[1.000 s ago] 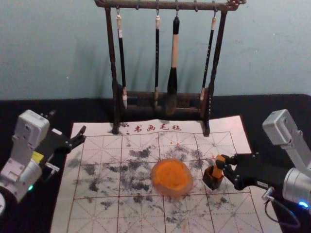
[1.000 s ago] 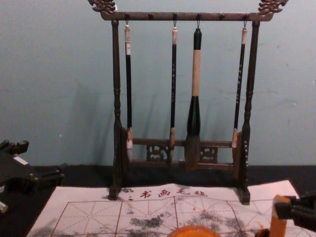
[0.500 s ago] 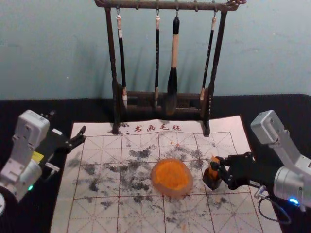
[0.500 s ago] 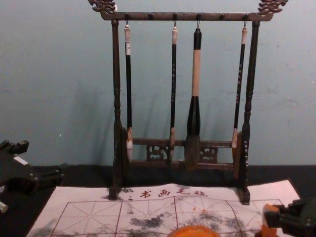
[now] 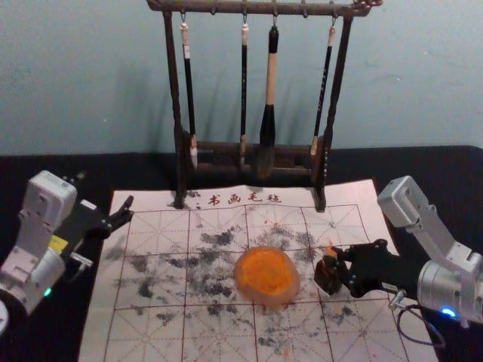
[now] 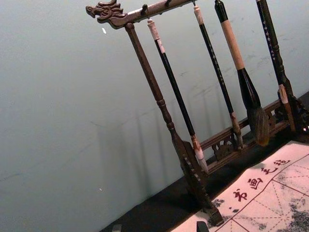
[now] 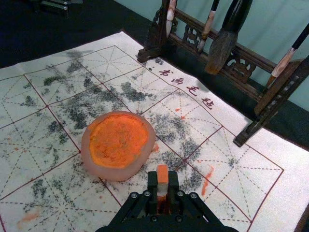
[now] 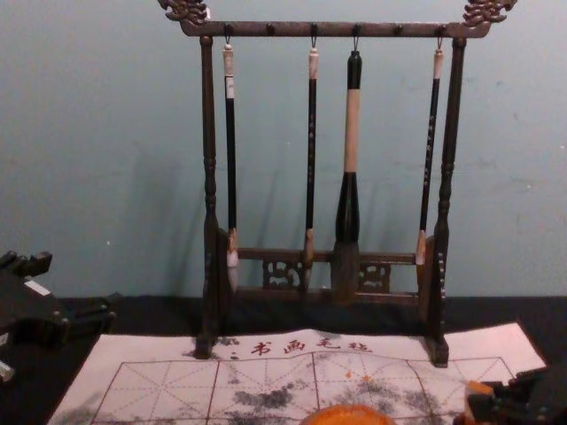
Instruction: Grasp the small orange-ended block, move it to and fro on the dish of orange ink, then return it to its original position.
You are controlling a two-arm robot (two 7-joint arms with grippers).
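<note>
In the head view, my right gripper (image 5: 339, 265) is shut on the orange-ended block (image 5: 330, 252), low at the dark brown holder (image 5: 327, 279); how deep the block sits in it I cannot tell. Seen from the right wrist, the gripper (image 7: 163, 186) pinches the block (image 7: 162, 175), whose orange end points up between the fingertips. The pale-rimmed dish of orange ink (image 5: 266, 275) lies on the mat, left of the holder. My left gripper (image 5: 106, 188) is parked at the left edge, open and empty; its tips show low in the left wrist view (image 6: 159, 227).
The white calligraphy mat (image 5: 158, 234), printed with a grid and stained with black smudges, covers the middle of the dark table. Behind it stands a wooden rack (image 5: 324, 173) with several brushes hanging, the thick one (image 8: 348, 208) right of centre.
The right gripper has come down and a little to the left with the block, from above the holder to beside it. The left arm, the dish and the rack have stayed put.
</note>
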